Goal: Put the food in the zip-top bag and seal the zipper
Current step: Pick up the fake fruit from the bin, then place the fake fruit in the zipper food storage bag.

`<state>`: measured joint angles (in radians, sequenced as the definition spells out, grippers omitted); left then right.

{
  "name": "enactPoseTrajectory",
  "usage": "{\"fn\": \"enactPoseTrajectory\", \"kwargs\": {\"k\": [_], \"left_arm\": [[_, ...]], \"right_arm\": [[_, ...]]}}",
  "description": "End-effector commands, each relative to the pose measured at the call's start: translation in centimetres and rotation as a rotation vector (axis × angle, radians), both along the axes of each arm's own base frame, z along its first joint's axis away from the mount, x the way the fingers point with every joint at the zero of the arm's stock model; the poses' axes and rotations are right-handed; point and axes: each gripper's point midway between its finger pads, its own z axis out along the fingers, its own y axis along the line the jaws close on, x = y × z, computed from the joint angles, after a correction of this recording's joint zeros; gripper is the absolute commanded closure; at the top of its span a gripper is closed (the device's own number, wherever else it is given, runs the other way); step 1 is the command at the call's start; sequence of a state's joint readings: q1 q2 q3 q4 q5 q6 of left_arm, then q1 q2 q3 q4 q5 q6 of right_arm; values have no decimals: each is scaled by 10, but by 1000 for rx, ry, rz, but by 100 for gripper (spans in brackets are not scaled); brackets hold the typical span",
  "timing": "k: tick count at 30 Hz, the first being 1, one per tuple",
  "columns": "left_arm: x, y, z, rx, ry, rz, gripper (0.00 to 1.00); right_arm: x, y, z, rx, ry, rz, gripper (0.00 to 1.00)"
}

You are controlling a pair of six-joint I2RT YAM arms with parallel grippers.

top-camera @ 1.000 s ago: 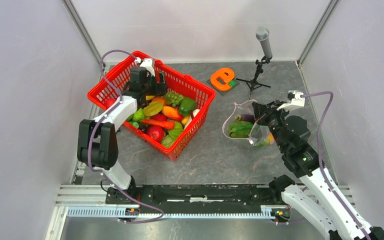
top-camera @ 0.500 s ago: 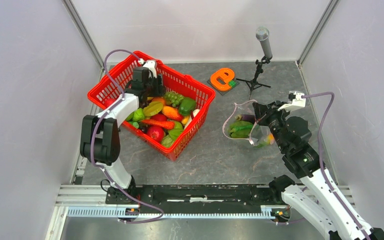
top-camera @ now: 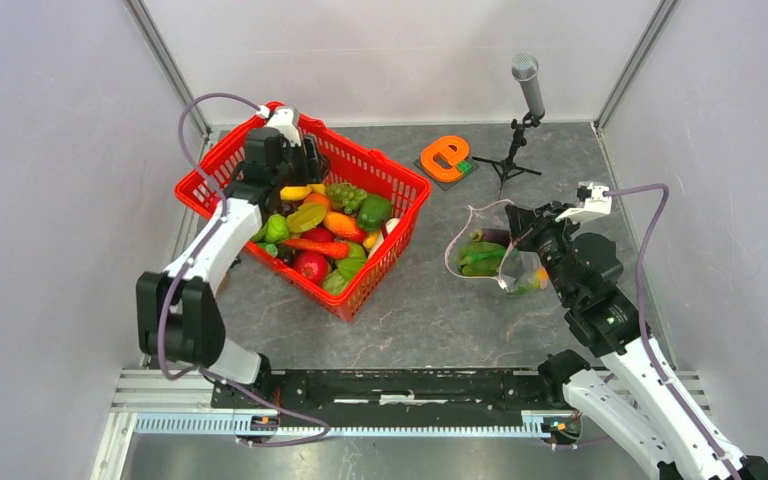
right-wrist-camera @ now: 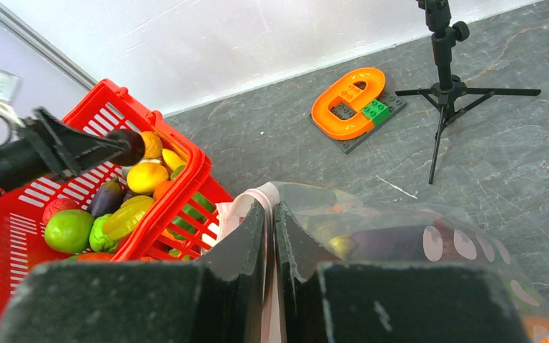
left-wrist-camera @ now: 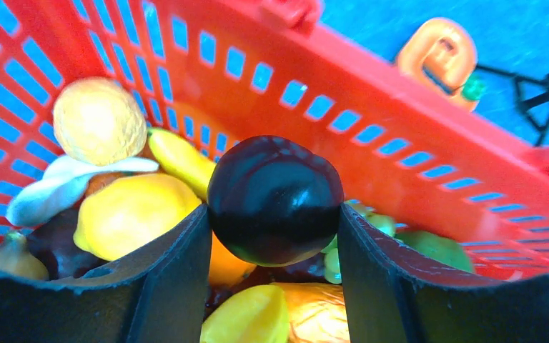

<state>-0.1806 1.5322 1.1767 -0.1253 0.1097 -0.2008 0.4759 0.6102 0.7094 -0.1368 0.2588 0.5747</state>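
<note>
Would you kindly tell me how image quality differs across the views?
Top external: even, soft light, everything sharp. Left wrist: heavy blue cast on the table, highlights on the dark round fruit. Right wrist: natural colour, sheen on the zip-top bag.

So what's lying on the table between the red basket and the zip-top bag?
Nothing: the top view shows only bare grey table separating the red basket from the zip-top bag.
</note>
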Motion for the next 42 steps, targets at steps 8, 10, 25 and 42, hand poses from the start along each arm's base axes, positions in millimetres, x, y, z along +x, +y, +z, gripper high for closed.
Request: {"fn": "enactPoseTrajectory", "kwargs": {"k": [8, 10, 25, 42], "left_arm": [[-63, -61, 156, -347, -314, -281, 59], [-85, -86, 178, -379, -362, -397, 58], [-218, -254, 156, -340, -387, -1020, 57], [-231, -327, 97, -234, -318, -1045, 48]], "right_arm": [[2, 1, 18, 25, -47, 2, 87], [3, 3, 17, 28, -45, 7, 87], [6, 11, 15, 49, -37, 35, 88], [6, 8, 13, 47, -34, 23, 88]]}}
